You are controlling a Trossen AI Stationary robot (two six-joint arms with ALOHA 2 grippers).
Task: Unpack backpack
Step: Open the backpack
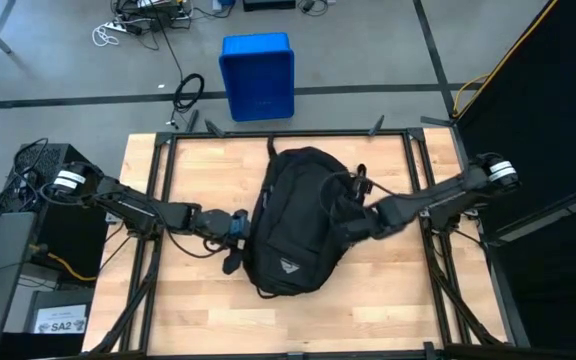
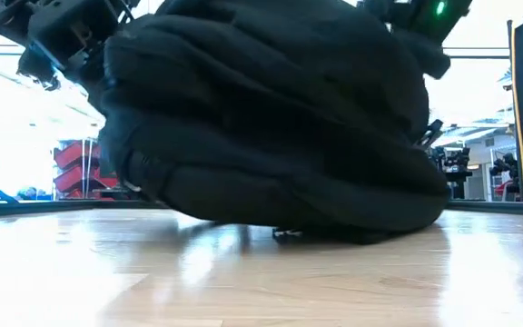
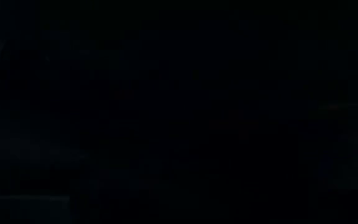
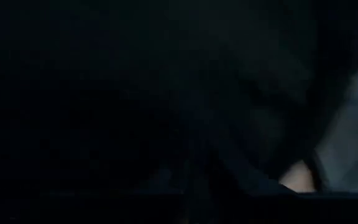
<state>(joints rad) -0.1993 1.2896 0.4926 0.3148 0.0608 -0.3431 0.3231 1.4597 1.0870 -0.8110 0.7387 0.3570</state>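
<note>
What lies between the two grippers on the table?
In the high view, the black backpack fills the stretch between the left gripper and the right gripper, both pressed against its sides.

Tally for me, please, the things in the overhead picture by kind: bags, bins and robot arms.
Backpack: 1
Blue bin: 1
Arms: 2, left and right
Total: 4

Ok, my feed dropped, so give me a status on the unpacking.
Left gripper and right gripper pressed against opposite sides of the backpack. Backpack flat mid-table, nothing out yet. Nothing in the way.
</note>
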